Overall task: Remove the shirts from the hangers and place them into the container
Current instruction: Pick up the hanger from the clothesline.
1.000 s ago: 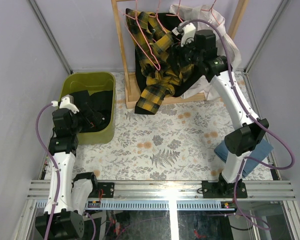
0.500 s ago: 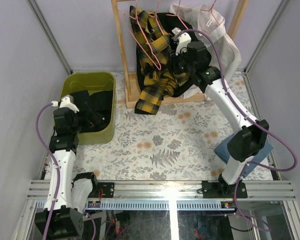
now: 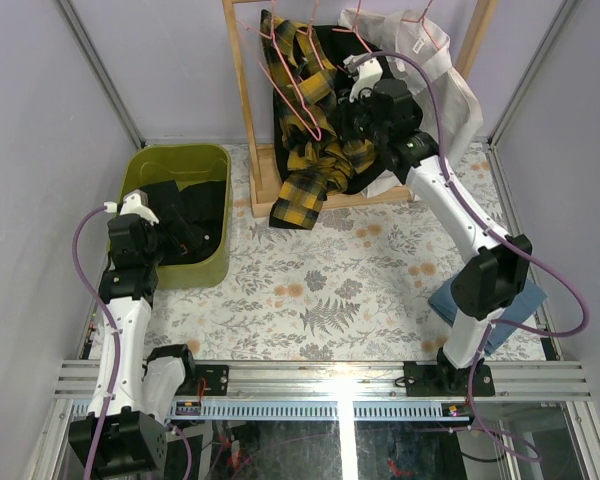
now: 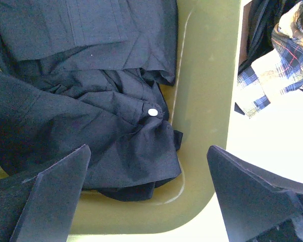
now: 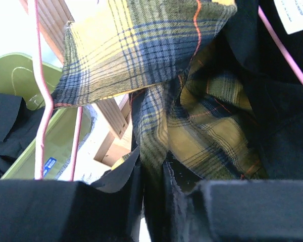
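Note:
A yellow-and-black plaid shirt (image 3: 315,170) hangs bunched on a pink hanger (image 3: 300,95) on the rack, with a black shirt (image 3: 370,175) behind it and a white shirt (image 3: 450,90) to the right. My right gripper (image 3: 352,115) is pushed into the plaid shirt. In the right wrist view its jaws (image 5: 156,176) are shut on a fold of plaid cloth (image 5: 141,50), next to a pink hanger wire (image 5: 40,101). My left gripper (image 4: 147,151) hangs open and holds nothing over the near corner of the olive container (image 4: 207,75), above a black shirt (image 4: 91,101) lying in it.
The wooden rack frame (image 3: 242,100) stands at the back, and its base tray sits under the hanging shirts. A folded blue cloth (image 3: 520,300) lies behind the right arm's elbow. The olive container (image 3: 215,165) sits at the left on the floral table cover.
My right gripper has moved left and deeper into the plaid shirt, and its jaws have closed on the cloth. The left arm has stayed still.

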### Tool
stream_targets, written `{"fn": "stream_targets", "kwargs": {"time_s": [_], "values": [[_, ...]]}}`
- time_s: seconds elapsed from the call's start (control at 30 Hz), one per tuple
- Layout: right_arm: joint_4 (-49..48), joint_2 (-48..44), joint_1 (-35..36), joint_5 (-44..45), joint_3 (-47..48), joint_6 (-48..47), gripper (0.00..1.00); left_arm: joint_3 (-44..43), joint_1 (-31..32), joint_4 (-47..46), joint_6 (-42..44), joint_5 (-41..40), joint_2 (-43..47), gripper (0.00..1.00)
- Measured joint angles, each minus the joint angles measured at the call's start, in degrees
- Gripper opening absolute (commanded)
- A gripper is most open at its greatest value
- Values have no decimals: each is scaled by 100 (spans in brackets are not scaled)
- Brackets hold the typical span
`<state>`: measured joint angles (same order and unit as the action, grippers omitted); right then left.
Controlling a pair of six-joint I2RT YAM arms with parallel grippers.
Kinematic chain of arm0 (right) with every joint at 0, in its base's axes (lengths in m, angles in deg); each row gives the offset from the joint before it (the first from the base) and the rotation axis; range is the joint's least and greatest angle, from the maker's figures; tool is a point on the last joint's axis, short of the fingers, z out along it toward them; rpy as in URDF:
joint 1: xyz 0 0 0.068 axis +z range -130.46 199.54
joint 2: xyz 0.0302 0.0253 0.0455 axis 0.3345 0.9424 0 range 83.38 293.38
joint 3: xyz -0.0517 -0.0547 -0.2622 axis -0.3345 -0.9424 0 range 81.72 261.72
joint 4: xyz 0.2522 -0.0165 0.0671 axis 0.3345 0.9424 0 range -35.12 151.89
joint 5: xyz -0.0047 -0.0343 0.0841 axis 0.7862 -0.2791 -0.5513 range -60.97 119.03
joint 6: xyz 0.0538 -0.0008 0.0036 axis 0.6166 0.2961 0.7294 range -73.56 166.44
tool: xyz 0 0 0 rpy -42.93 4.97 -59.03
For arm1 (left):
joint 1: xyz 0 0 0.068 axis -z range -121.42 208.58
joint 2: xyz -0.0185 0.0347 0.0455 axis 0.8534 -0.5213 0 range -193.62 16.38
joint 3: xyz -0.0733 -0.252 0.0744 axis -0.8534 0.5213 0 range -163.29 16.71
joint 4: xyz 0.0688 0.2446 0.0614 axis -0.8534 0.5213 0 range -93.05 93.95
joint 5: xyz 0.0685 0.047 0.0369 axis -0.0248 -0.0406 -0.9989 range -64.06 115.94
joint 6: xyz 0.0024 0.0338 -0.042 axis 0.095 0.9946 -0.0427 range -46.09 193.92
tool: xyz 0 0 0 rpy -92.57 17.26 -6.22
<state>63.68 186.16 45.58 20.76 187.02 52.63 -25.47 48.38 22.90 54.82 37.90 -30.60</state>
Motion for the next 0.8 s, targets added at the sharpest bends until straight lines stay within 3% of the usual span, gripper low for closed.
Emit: {"fn": "stream_targets", "kwargs": {"time_s": [0.07,0.17,0.8], "values": [[-17,107,0,17,103,-28,4,0,0,11,0,0,0,100],[-57,131,0,11,101,11,1,0,0,31,2,-2,-2,100],[-420,-179,0,332,-155,584,0,0,0,52,0,-7,-87,100]]}}
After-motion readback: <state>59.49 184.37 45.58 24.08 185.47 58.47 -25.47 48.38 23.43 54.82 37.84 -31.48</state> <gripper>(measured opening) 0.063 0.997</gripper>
